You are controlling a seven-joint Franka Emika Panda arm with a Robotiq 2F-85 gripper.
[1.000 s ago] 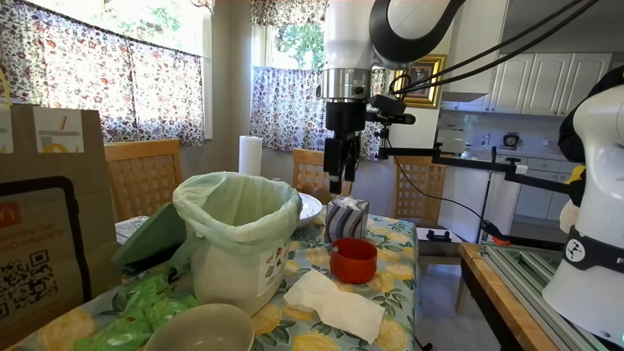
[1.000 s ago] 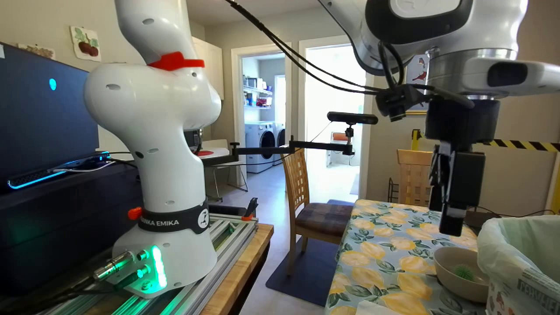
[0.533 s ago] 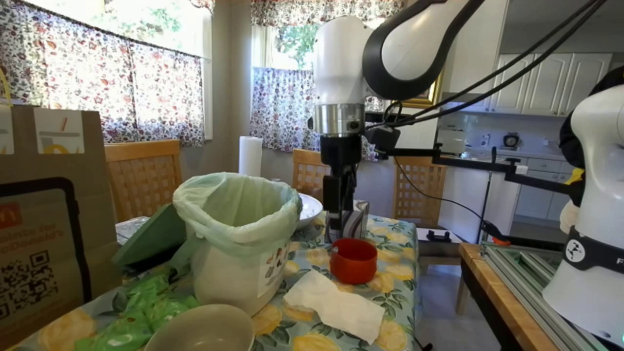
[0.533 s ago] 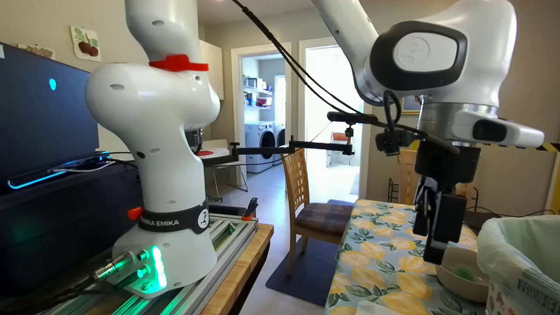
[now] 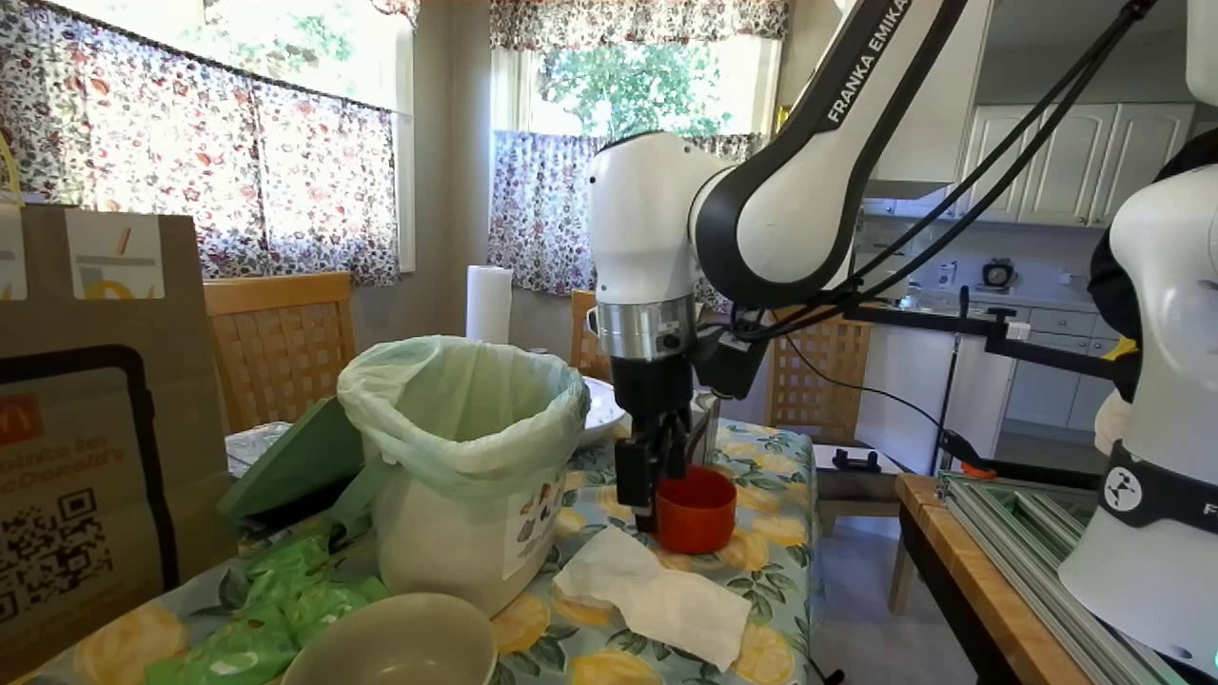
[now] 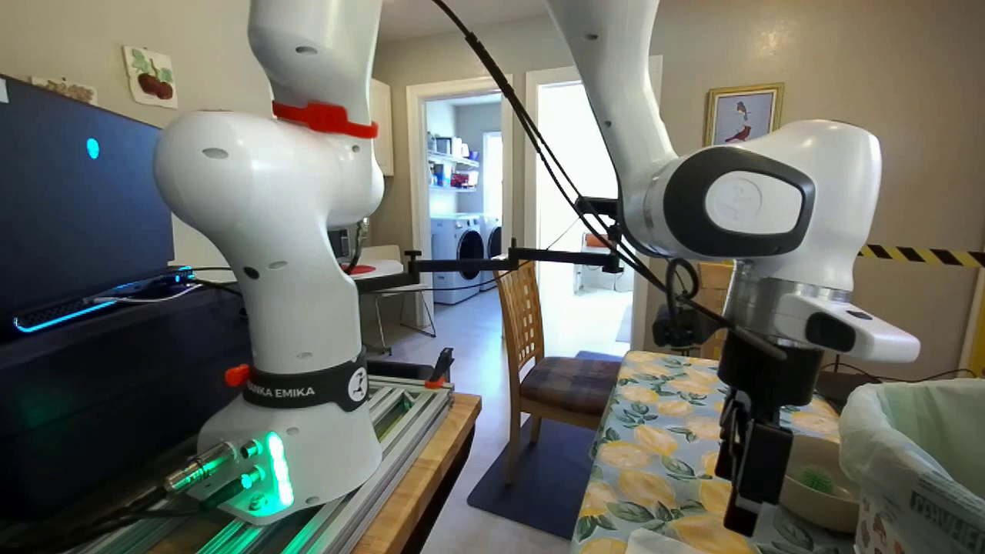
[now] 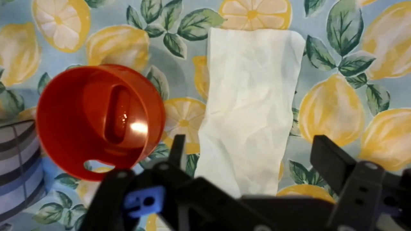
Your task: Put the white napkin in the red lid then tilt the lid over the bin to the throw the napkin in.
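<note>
Black fingers (image 7: 332,157) spread wide, the gripper (image 7: 249,147) has sunk toward the rumpled white paper napkin (image 7: 250,102) — a pinch seems next (round red plastic lid (image 7: 99,122) beside, unfilled).

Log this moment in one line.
claw: open, over napkin; napkin: ungripped, on tablecloth; red lid: open side up, beside napkin; bin: lined with bag
</note>
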